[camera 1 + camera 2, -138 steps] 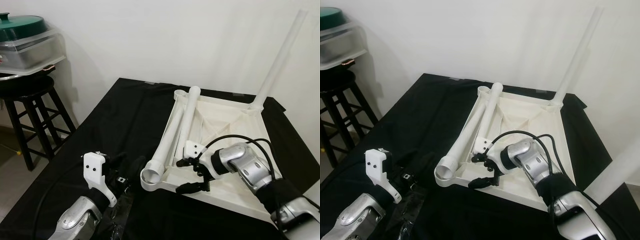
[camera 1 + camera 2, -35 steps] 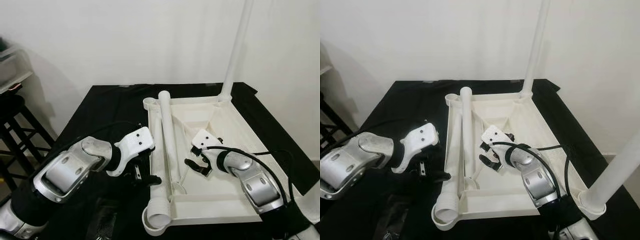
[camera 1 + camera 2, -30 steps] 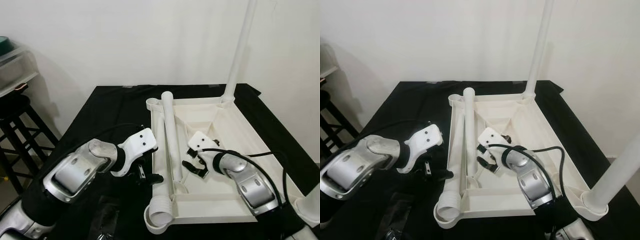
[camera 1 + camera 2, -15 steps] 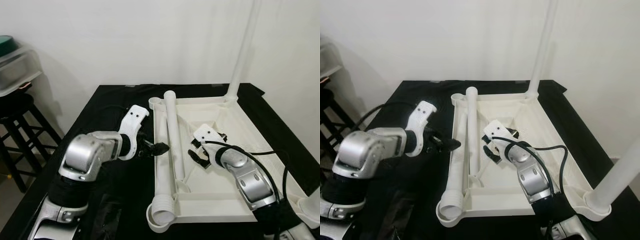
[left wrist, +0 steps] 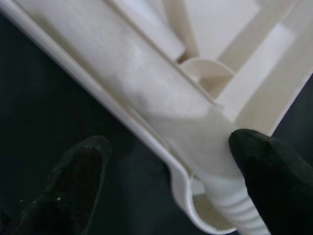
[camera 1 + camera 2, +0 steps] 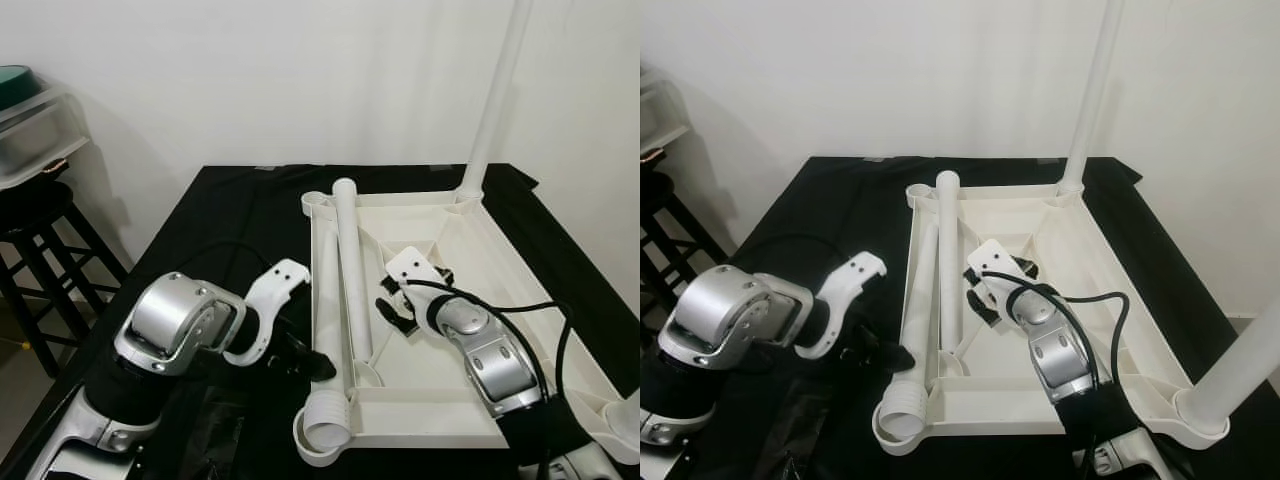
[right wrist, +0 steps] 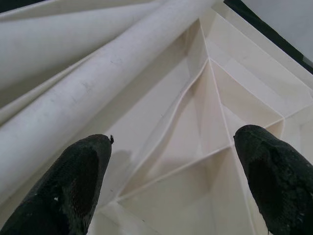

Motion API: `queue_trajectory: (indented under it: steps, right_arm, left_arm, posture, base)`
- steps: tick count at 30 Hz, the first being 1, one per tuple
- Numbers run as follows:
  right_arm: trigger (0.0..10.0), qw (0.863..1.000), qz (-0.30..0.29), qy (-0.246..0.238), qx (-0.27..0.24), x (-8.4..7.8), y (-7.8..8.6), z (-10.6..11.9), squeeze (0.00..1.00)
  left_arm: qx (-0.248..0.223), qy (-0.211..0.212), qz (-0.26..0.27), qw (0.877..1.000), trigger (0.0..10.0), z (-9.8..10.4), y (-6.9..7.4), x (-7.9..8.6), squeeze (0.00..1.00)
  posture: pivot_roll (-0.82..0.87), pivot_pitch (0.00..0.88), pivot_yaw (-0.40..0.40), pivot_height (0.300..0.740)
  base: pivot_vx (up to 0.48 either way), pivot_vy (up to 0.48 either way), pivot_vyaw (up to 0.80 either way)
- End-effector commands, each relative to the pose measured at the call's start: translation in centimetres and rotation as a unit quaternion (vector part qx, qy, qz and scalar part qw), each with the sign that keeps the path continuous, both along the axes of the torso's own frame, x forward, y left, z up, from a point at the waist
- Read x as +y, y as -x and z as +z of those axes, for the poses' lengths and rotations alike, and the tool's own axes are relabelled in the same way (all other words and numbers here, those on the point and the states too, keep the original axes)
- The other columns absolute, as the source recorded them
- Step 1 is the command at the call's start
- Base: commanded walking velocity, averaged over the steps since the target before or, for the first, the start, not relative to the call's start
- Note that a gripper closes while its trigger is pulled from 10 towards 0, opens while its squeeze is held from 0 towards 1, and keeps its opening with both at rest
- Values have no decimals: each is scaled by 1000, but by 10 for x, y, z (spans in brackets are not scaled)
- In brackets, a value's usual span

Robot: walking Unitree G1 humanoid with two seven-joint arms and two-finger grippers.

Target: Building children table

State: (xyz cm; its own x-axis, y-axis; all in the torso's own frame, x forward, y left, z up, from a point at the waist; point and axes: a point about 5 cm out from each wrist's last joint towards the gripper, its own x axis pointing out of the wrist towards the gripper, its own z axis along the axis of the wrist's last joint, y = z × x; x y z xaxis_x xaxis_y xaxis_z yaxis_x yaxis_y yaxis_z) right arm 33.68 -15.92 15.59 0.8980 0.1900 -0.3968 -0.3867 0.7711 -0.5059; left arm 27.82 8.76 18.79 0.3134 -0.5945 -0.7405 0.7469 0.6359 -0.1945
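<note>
Fingers spread, the left gripper (image 6: pixel 305 352) straddles the ribbed end of a loose leg on the upturned tabletop (image 6: pixel 500 260), apparently to grip it (two legs already stand), while the open right gripper (image 6: pixel 393 306) hovers just beyond a second loose leg (image 6: pixel 352 260).

No readable text, labels, brands or numbers on anything in view.

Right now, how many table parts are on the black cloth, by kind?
White plastic leg tubes standing in corner sockets: 2, far corner and near right corner
White plastic leg tubes lying down: 2
Upturned white plastic tabletop: 1
Total: 5
</note>
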Motion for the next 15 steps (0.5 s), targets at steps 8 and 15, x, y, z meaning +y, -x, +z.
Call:
queue_trajectory:
  steps: [8,15]
  right_arm:
    - [10000,1000,1,-1,-1,5,-1,-2,0]
    - [10000,1000,3,-2,2,9,1,-5,0]
  left_arm:
    - [37,-56,-14,998,10000,-19,9,-2,0]
    - [62,-59,-20,996,10000,-31,13,-13,0]
  posture:
    - [35,0,55,740]
    - [26,0,67,740]
  base:
    - [0,0,0]
    - [0,0,0]
